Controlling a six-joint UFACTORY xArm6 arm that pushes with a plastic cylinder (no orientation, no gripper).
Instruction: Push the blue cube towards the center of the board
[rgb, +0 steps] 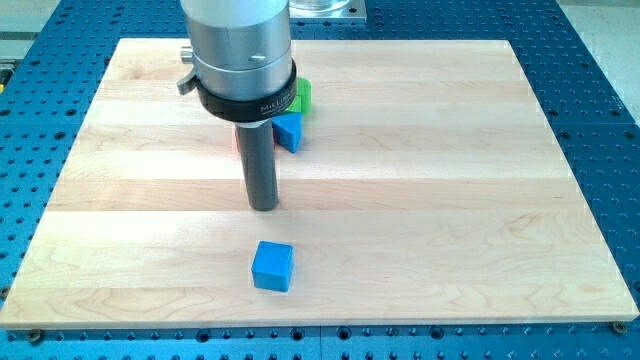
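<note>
The blue cube (273, 266) lay alone near the bottom edge of the wooden board (480, 180), slightly left of its midline and well apart from every other block. You would have found my tip (263, 207) above it in the view, between the cube and the board's centre, not touching it and nearly in line with it. No gripper was fitted, so no jaw state applied; the rod carried nothing.

Behind the rod, toward the top edge, a second blue block (288, 131) sat just beside a green block (302, 96), both partly hidden by the arm's metal housing (240, 50); a sliver of red block (237, 140) showed at the rod's left, its shape impossible to make out.

The tip stood on the wrong side for the required push. A straight descent toward the cube would likely have driven it off the bottom edge. You would need to pass around it first; a tight detour risked clipping a corner and spinning the cube sideways.
</note>
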